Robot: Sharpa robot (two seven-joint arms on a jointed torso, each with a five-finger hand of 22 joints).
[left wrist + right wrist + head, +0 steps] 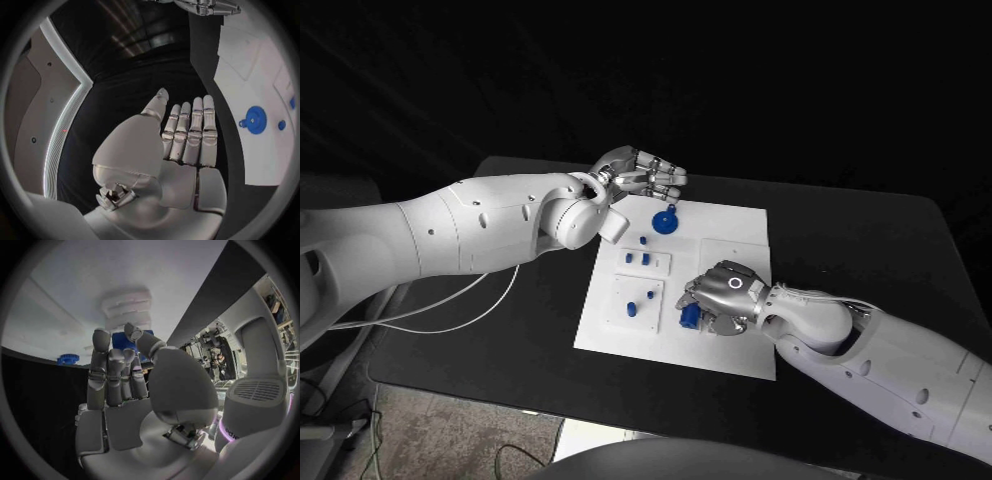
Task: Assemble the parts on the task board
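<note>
While the right hand curls its fingers onto a blue part at the board's near edge, the left hand, fingers straight and together, hovers empty by the gear at the far edge

A black table with rounded corners stood against a dark, unlit background. Pale grey floor showed below its near edge, crossed by white cables at the left and dark cables beneath.
</note>
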